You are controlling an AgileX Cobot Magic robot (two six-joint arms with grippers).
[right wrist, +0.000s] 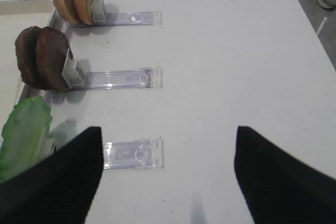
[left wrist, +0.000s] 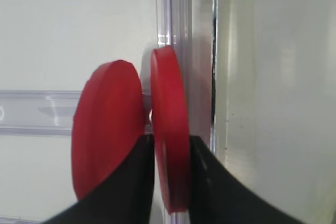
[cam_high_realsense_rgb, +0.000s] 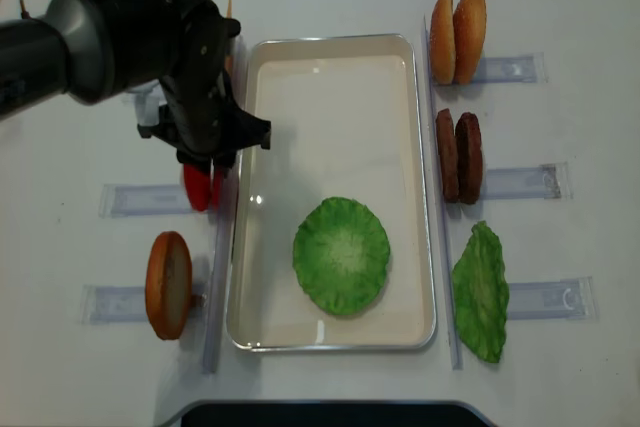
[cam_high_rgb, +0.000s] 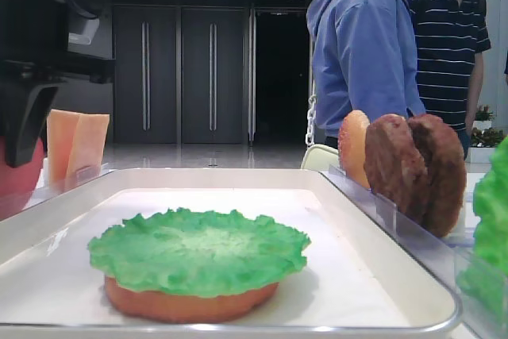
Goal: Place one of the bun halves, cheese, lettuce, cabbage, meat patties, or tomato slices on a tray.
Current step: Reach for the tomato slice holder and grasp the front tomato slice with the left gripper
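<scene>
- The left gripper pinches one upright tomato slice between its fingers; a thin edge grip could let the smooth disc slip or twist on lifting.
- The second tomato slice leans right beside one finger and could get dragged from the clear holder.
- The tray lies on the gripper's other side, its rim close enough to clip.
- The right gripper hangs spread, empty.

Two red tomato slices stand on edge side by side against a clear plastic rail, and the left tool has its two dark fingers pressed on either face of the right-hand slice, beside the tray.
</scene>
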